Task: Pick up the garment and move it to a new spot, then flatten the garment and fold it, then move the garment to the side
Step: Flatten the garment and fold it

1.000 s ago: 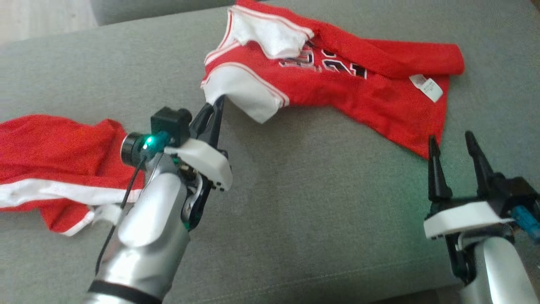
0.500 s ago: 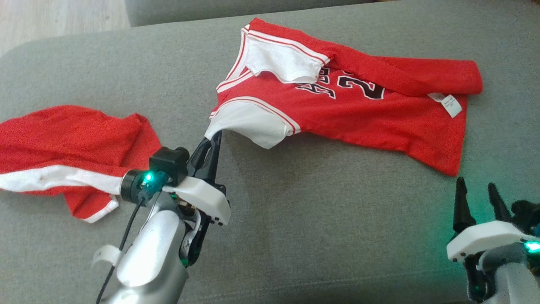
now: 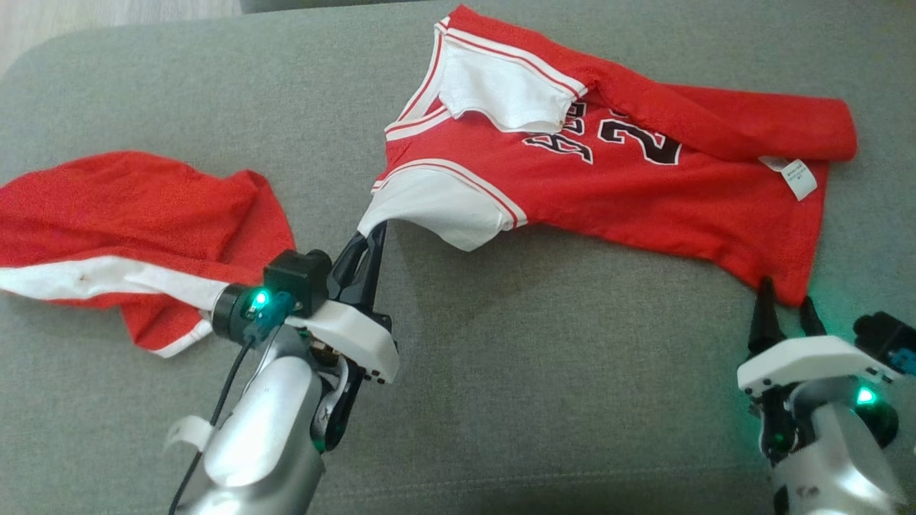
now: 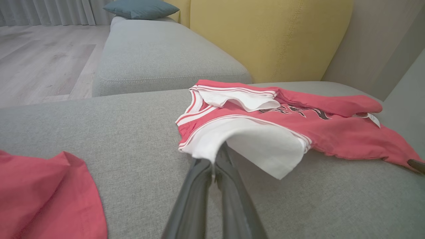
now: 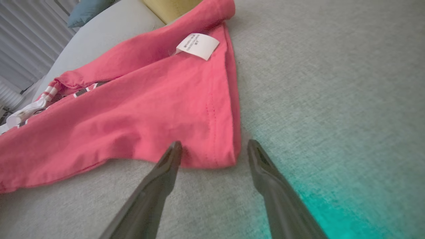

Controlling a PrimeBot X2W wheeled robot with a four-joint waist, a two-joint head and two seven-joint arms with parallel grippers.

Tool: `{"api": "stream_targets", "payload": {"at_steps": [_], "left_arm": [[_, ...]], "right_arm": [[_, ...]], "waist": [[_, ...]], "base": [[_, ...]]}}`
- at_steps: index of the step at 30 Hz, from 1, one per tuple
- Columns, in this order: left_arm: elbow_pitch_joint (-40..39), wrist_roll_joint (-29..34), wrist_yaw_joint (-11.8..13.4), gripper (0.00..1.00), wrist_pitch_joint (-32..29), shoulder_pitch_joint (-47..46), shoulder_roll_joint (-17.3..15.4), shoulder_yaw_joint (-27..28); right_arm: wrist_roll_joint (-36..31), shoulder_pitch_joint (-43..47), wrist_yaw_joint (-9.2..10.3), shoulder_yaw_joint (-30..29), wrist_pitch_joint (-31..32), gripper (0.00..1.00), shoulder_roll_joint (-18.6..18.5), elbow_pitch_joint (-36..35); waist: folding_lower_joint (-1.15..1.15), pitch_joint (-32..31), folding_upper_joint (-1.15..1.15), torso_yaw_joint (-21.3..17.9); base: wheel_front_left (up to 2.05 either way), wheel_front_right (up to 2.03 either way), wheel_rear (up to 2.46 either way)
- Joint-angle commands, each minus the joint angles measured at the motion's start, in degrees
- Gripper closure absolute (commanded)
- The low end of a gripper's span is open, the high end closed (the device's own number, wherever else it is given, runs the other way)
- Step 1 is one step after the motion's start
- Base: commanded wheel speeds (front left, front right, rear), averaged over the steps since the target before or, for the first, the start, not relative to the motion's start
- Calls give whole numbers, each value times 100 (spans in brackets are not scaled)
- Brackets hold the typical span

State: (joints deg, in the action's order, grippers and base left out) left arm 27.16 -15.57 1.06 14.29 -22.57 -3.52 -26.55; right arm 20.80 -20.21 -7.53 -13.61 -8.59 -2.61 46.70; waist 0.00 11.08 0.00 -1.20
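The garment point(image 3: 630, 193) is a red jersey with white trim and black numbers, lying spread across the grey sofa seat point(image 3: 572, 372). My left gripper point(image 3: 373, 230) is shut on the white armhole edge at the jersey's left end and holds it slightly raised; in the left wrist view the left gripper point(image 4: 214, 162) pinches that white fabric of the garment point(image 4: 332, 132). My right gripper point(image 3: 787, 295) stands open at the jersey's lower hem corner. In the right wrist view the right gripper point(image 5: 214, 147) straddles the corner of the garment point(image 5: 132, 113), touching nothing clearly.
A second red and white cloth point(image 3: 129, 214) lies crumpled at the left of the seat. A white label point(image 3: 794, 177) hangs off the jersey's right end. Behind are a yellow back cushion point(image 4: 265, 33), a grey ottoman point(image 4: 166, 56), a blue pillow point(image 4: 139, 8) and wooden floor point(image 4: 40, 56).
The head camera has shifted. My right gripper has tipped forward and come down to the jersey's hem corner. My left gripper keeps its hold on the armhole.
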Motion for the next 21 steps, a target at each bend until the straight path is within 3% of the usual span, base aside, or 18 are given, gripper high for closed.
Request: {"api": "stream_targets", "payload": {"at_steps": [1, 6, 7, 8, 15, 21], "left_arm": [[-203, 56, 32, 100, 71, -177, -71, 197], [-198, 71, 31, 100, 71, -198, -59, 200], [-196, 75, 30, 100, 71, -200, -58, 203], [-194, 78, 30, 100, 71, -201, -57, 207], [-273, 48, 35, 100, 71, -202, -84, 371], [-727, -185, -88, 100, 71, -247, -140, 722]], "right_arm": [[55, -248, 4, 162, -116, 0, -27, 75], [96, -579, 4, 189, -351, 2, -27, 642], [89, -639, 4, 211, -382, 71, -27, 746], [79, -696, 4, 244, -414, 100, -27, 832], [15, -886, 4, 774, -604, 100, -27, 566], [-283, -808, 4, 1327, -630, 100, -27, -798]], "waist": [[0, 34, 0, 10], [0, 108, 0, 2], [0, 115, 0, -2], [0, 120, 0, -6], [0, -43, 0, -47], [0, -419, 0, -154]], "base": [[0, 0, 0], [0, 0, 0], [0, 0, 0], [0, 0, 0], [0, 0, 0], [0, 0, 0]]}}
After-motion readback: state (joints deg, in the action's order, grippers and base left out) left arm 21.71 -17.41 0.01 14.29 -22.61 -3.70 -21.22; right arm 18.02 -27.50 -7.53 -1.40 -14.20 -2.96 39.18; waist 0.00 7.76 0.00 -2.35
